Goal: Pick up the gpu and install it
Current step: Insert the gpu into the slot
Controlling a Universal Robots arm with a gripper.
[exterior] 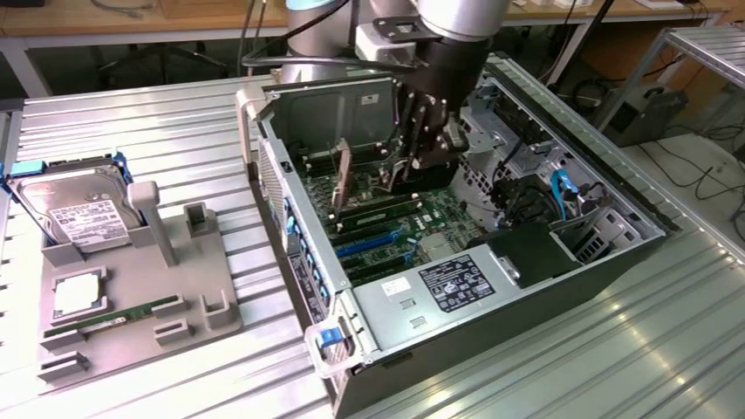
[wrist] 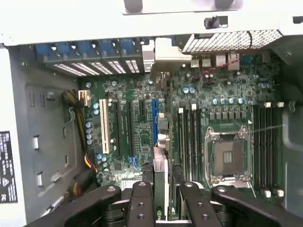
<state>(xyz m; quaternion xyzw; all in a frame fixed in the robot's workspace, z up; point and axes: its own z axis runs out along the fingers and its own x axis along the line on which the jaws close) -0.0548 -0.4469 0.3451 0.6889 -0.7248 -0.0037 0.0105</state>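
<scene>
At the exterior view's left, a ribbed, shiny metal counter (exterior: 140,131) carries a grey moulded plastic holder (exterior: 201,301). In it a silver hard drive with a white label (exterior: 82,218) stands on edge inside a blue frame. Nearer the camera, a square silver chip (exterior: 77,295) lies flat in its recess and a slim green memory stick (exterior: 117,316) stands on its long edge in its slots.

To the right of the holder, an open grey and black sheet-metal computer case (exterior: 489,349) lies on its side, with its green motherboard (exterior: 437,218) facing up.

The gpu (wrist: 161,165), a thin flat black card, stands on edge inside the case above the motherboard. Its long axis runs parallel to the long blue expansion slot (wrist: 154,118), from the rear wall with the blue latches toward the case's interior. In the exterior view its narrow metal bracket (exterior: 342,179) stands near that rear wall, tilted slightly off upright.

The black gripper (exterior: 413,170) reaches down into the case from above. In the wrist view its matte black fingers (wrist: 141,198) sit one on each side of the card's upper edge, drawn in to a middling gap and clamping the gpu between them.

Further right lie a silver power supply box with a black label (exterior: 454,284) and a few blue cables (exterior: 559,194).
</scene>
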